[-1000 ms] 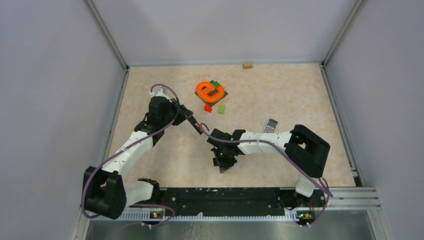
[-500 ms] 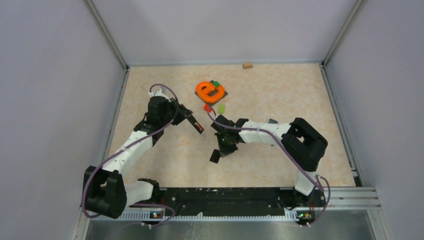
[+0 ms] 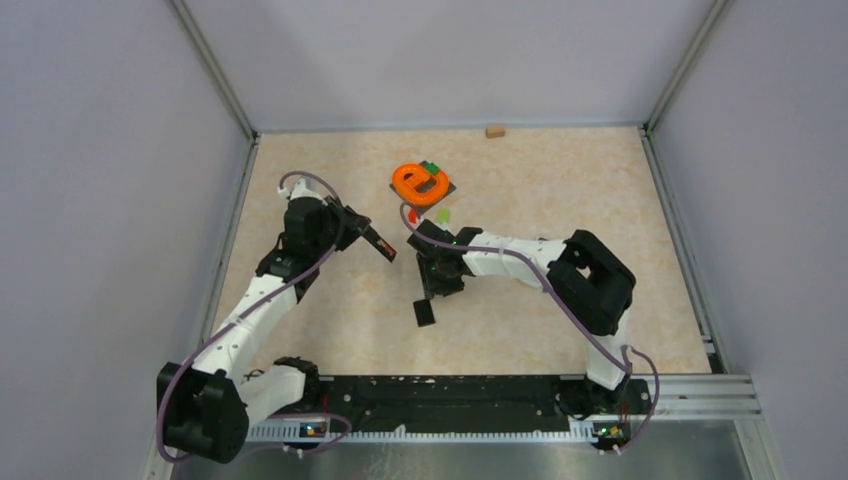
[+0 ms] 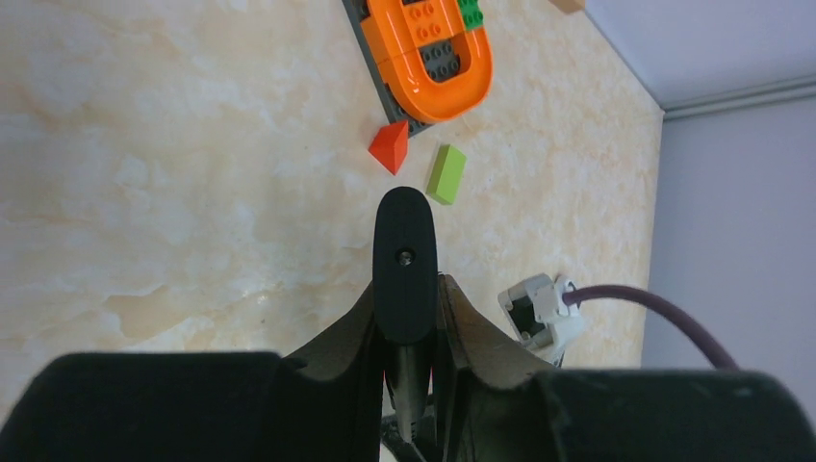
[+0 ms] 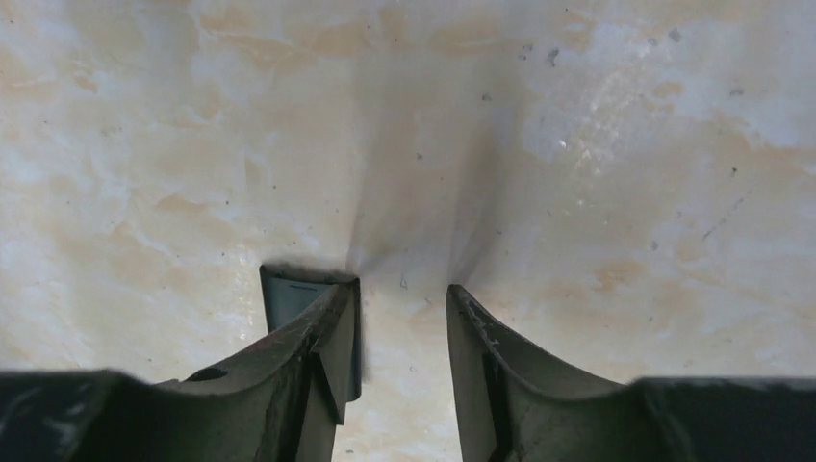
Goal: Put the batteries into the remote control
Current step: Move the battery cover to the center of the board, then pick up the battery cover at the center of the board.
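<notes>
I'm pinching the black remote by its end in my left pincer, right pincer gaping empty, risking it twisting loose

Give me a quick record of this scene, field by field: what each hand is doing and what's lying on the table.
left hand: shut on a slim black object
right hand: open, nothing between its fingers, bare table below
dark flat piece: on the table, beside the right hand
orange arch: on a gray plate
red wedge: loose, near the plate
green block: loose, beside the red wedge
tan block: at the far edge
batteries: none in view
</notes>
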You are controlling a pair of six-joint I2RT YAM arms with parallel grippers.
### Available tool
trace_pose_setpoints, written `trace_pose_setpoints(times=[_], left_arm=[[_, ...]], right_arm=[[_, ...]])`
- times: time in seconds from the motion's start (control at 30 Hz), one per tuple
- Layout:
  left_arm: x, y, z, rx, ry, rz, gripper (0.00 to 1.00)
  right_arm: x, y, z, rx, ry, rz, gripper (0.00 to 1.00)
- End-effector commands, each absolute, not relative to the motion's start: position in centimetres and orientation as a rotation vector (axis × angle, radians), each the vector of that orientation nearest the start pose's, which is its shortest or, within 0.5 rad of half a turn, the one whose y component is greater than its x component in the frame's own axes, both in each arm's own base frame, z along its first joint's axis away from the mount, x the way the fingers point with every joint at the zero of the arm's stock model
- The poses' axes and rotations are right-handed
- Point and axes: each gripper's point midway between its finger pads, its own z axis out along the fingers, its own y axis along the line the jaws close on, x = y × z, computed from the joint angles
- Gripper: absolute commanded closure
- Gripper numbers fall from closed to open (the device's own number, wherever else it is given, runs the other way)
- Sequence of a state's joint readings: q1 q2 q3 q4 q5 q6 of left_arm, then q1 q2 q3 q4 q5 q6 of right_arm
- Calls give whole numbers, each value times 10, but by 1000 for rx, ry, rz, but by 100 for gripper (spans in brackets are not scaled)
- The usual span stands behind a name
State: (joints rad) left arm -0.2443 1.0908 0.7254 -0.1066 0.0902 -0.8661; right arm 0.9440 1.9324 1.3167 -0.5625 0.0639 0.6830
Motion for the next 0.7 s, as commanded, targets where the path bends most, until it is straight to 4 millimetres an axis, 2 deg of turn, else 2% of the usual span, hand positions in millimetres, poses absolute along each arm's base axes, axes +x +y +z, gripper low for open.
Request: trace_pose_setpoints(times=[0.0,0.1,0.23,0.37,0.67], left_arm=[[335,-104,194,-695,1939,-658,100],[333,-97,195,-730,1913,-637,100],[333,-94,198,-742,1894,-631,100],[333,-91,196,-759,1893,-618,100],[322,-60,195,-881,1802,-499,100]], right_arm=[[216,346,57,-340,2702,283,51],[199,352,57,-350,2698,263,37],[184,358,48,-365,2709,258,28],[180,360,39,-381,2726,242,27],[178,361,28,-459,2740,183,33]])
